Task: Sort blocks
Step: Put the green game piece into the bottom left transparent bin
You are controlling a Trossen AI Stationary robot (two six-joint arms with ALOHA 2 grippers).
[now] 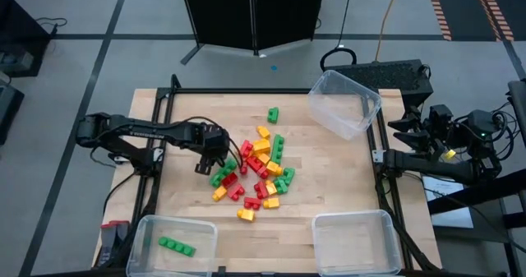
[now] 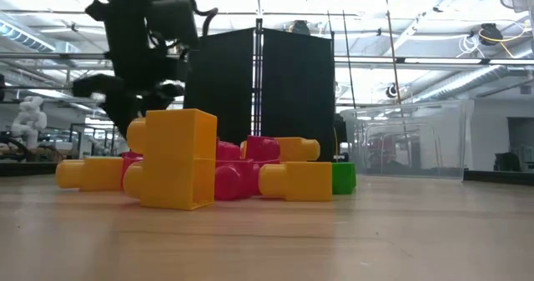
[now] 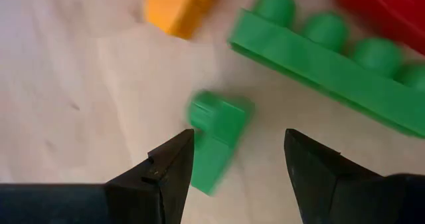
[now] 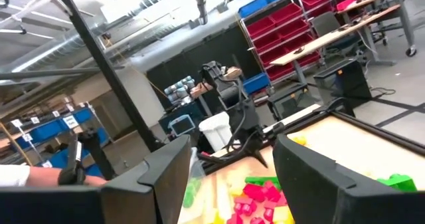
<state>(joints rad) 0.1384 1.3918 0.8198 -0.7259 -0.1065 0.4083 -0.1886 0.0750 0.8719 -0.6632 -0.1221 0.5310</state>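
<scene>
A: Starting at the near edge, what's been sorted?

B: Only the bin at seven o'clock point(image 1: 173, 237) has anything in it: one long green block point(image 1: 177, 246). The bin at five o'clock point(image 1: 356, 240) looks bare, and so does the tilted bin at one o'clock point(image 1: 343, 102).

A: So nearly everything is left?

B: By my reading, yes. The pile point(image 1: 255, 172) of red, green and yellow-orange blocks sits mid-worktop point(image 1: 329, 178), still mixed, and one green stray point(image 1: 272, 113) lies apart toward twelve o'clock.

A: Who's working?

B: The left gripper point(image 1: 215, 154), at the pile's nine o'clock edge. Its jaws are spread, holding nothing, and the wrist camera shows a small green block point(image 3: 216, 134) lying on the wood between the fingertips (blurred, so I can't say whether they touch it). A longer green block point(image 3: 332, 68) lies just beyond.

A: And the other arm?

B: The right gripper point(image 4: 229, 177) waits off the worktop at three o'clock, jaws apart, empty.

A: Verdict?

B: Barely begun; I'd judge green goes first, with red and yellow-orange untouched.
</scene>
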